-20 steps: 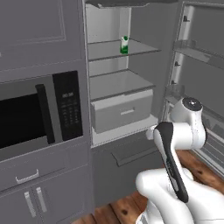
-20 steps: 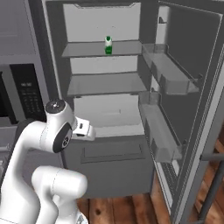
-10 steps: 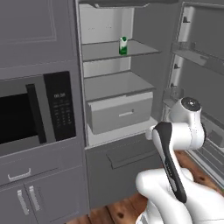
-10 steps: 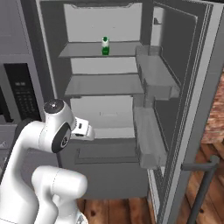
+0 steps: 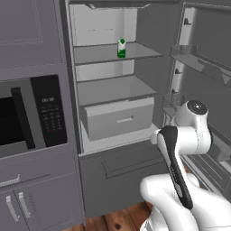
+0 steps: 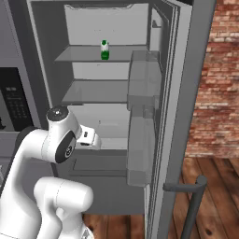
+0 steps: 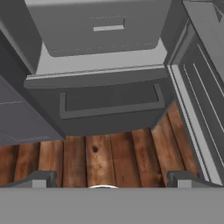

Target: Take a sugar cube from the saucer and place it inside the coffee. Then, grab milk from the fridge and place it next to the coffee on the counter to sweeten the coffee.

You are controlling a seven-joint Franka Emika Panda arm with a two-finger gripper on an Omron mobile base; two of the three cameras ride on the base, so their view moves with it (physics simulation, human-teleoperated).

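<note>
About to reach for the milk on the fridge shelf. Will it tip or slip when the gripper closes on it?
The milk is upright and taller than wide, so a high nudge would probably topple it. It looks small and likely light. Its sides seem smooth, perhaps slippery. It stands alone on the shelf, with nothing to brace it.

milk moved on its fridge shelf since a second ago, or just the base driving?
No. The milk stands at the same spot on its shelf in the fridge; the whole view shifted, so the base moved.

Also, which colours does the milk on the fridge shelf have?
The milk is white with a green label and cap, clearest in the right base view.
</note>
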